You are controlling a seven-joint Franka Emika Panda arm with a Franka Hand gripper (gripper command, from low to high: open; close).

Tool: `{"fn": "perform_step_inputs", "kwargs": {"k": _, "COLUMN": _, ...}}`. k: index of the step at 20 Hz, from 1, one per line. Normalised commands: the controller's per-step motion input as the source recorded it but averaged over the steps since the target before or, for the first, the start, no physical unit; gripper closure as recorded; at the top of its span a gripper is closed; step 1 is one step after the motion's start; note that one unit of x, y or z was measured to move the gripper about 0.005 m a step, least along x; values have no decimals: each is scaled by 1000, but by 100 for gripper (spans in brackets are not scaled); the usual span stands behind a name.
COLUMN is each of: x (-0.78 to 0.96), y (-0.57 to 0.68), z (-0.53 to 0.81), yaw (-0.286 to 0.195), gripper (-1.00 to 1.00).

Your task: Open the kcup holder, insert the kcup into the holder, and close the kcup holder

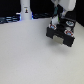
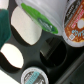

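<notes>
The kcup holder [image 1: 61, 33] is a black box at the exterior view's right, with its drawer pulled out. My gripper [image 1: 56, 23] hangs right over it. In the wrist view the open drawer [image 2: 47, 62] fills the frame with round slots. The kcup [image 2: 42, 16], white with a green rim, is tilted over a slot, large and close to the camera. One teal finger [image 2: 4, 27] shows at the frame edge; the other finger is out of frame. The jaws seem to hold the kcup.
An orange-labelled pod [image 2: 75, 25] and a grey-topped pod [image 2: 34, 76] sit in other slots. Two slots show white [image 2: 13, 55], one is dark [image 2: 52, 52]. My arm's white base stands at the back behind the white table [image 1: 30, 55].
</notes>
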Motion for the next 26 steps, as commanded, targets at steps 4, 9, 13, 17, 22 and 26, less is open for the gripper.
{"fn": "perform_step_inputs", "kwargs": {"k": 4, "x": 254, "y": -109, "z": -4, "yaw": -316, "gripper": -100}}
{"fn": "perform_step_inputs", "kwargs": {"k": 9, "x": 261, "y": -143, "z": -98, "yaw": -292, "gripper": -100}}
{"fn": "perform_step_inputs", "kwargs": {"k": 13, "x": 349, "y": -7, "z": -146, "yaw": -203, "gripper": -100}}
{"fn": "perform_step_inputs", "kwargs": {"k": 17, "x": 361, "y": 64, "z": -69, "yaw": -148, "gripper": -100}}
{"fn": "perform_step_inputs", "kwargs": {"k": 22, "x": 158, "y": 185, "z": 0, "yaw": -85, "gripper": 100}}
{"fn": "perform_step_inputs", "kwargs": {"k": 26, "x": 34, "y": 140, "z": 0, "yaw": -65, "gripper": 100}}
